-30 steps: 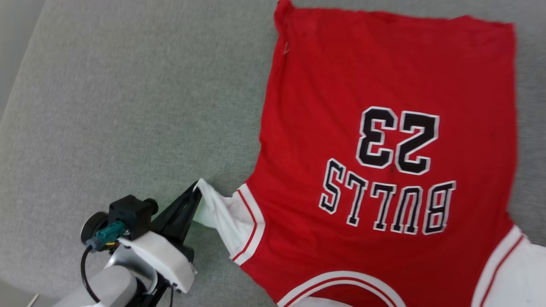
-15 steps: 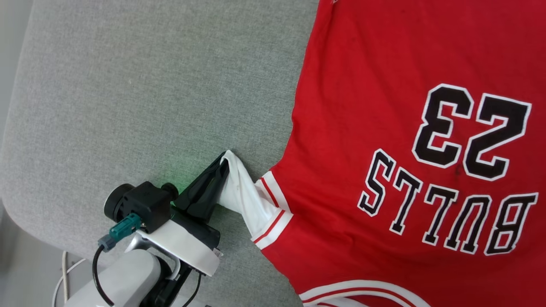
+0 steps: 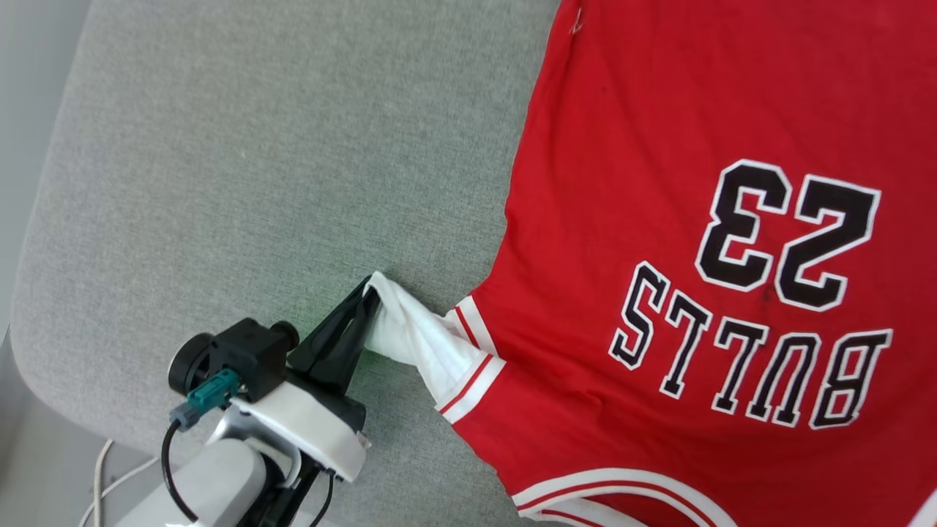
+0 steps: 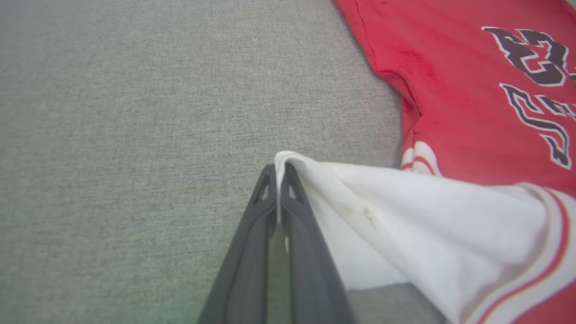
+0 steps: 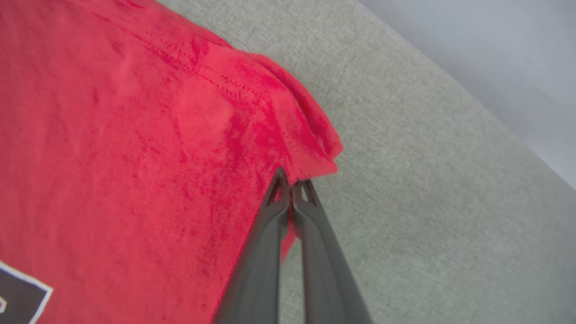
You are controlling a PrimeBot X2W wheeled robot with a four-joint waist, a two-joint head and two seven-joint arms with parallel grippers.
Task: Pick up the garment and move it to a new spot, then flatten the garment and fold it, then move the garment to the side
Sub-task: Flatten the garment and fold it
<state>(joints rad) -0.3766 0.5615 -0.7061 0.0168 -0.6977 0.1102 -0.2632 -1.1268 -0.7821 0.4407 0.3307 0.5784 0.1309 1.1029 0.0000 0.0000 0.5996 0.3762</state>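
Observation:
The garment point(image 3: 659, 183), a red jersey with black white-outlined "23" and "BULLS", lies spread on the grey surface at the right of the head view. Its white sleeve point(image 3: 417, 340) with red-striped trim is stretched toward the upper left. My left gripper point(image 3: 370, 289) is shut on the tip of that sleeve; the left wrist view has the white cloth point(image 4: 405, 216) pinched between the gripper's dark tips point(image 4: 279, 168). In the right wrist view my right gripper point(image 5: 292, 180) is shut on a red hem corner point(image 5: 310, 153) of the garment.
The grey fabric surface point(image 3: 256, 183) stretches wide to the left of the jersey. Its rounded edge runs down the left side, with pale floor point(image 3: 29, 88) beyond. A white cable point(image 3: 102, 483) lies on the floor at the lower left.
The head camera has shifted, so the whole picture moved. My left gripper keeps its hold on the white sleeve tip, which stays stretched out from the jersey body.

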